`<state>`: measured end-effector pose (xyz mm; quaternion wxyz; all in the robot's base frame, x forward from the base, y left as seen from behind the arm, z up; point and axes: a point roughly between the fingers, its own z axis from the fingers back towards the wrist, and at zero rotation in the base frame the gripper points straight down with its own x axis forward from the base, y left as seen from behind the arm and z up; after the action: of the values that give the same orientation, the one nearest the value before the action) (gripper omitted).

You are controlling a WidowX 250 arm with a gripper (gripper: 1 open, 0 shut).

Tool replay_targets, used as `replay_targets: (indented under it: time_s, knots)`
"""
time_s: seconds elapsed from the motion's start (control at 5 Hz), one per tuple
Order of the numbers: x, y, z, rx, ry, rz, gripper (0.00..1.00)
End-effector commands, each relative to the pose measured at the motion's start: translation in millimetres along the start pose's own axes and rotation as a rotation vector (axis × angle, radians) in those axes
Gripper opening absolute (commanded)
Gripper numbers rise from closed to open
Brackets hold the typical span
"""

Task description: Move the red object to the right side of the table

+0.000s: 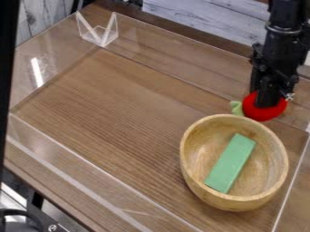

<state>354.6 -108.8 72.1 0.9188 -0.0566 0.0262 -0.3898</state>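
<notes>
Jaws point straight down, closed on the strawberry [266, 106], holding it low over the bench [109, 109] at its right edge, just beyond the bowl [194, 145] holding a green block [230, 163].

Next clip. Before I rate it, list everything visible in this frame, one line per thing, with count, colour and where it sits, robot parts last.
table: one, brown wood-grain, fills the view, edged by low clear walls.
wooden bowl: one, light wood, near right corner of the table.
green block: one, flat, green, lying inside the wooden bowl.
clear stand: one, transparent, folded, far left of the table.
red object: one, red with a pale green cap, far right, just beyond the bowl, under the tool.
tool: one, black, pointing down, closed on the red object.
</notes>
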Motion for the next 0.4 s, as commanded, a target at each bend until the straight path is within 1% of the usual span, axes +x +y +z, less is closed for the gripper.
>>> replay_targets:
  time_s: [0.0, 0.2]
  knots:
    - [6.9, 6.7, 42.9, 0.051, -0.087, 0.022, 0.0]
    - [7.9, 8.2, 34.9, 0.046, -0.088, 0.054, 0.0]
